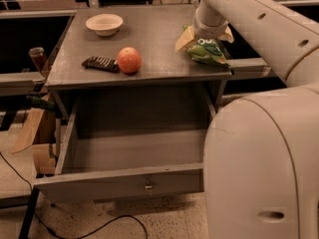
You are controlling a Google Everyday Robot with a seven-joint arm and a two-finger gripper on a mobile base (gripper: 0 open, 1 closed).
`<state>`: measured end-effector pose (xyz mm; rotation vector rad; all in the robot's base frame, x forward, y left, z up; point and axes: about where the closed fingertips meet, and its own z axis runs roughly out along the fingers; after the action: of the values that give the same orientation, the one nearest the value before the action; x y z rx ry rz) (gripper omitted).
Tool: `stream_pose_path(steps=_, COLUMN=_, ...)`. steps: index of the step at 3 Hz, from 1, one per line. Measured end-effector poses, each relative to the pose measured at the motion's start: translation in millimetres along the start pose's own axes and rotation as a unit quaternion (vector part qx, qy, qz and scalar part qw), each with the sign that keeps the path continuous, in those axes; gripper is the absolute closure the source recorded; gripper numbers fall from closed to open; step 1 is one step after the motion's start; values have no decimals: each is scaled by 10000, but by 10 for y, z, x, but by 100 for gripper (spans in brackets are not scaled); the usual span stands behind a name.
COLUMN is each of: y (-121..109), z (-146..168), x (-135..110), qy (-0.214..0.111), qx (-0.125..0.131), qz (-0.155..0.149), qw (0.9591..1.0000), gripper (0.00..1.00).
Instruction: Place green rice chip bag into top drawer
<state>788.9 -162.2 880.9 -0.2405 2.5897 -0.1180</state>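
the green rice chip bag [208, 54] is crinkly and glossy under the smooth matt gripper [203, 36]. the top drawer [124, 182] looks like matt metal.

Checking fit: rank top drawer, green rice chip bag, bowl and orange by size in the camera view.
top drawer
green rice chip bag, partly hidden under the gripper at the cabinet top right edge
bowl, about alike, farther back: unsure
orange

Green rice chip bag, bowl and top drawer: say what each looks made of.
The green rice chip bag: probably thin plastic film, crinkled and glossy. The bowl: pale and matt, ceramic or plastic, unclear which. The top drawer: likely grey painted metal, with thin flat walls and a small metal keyhole. The gripper is at the bag on the cabinet top's right side.
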Motion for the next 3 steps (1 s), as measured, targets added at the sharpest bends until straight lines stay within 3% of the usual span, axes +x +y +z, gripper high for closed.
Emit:
stream_pose_path(steps=1, y=-100, z=129, x=70, qy=153, qx=35, qz=80, qw=9998, gripper=0)
stream_pose_path(steps=3, y=2, z=352, x=137, qy=464, qx=-255, qz=-220, qw=9984, gripper=41)
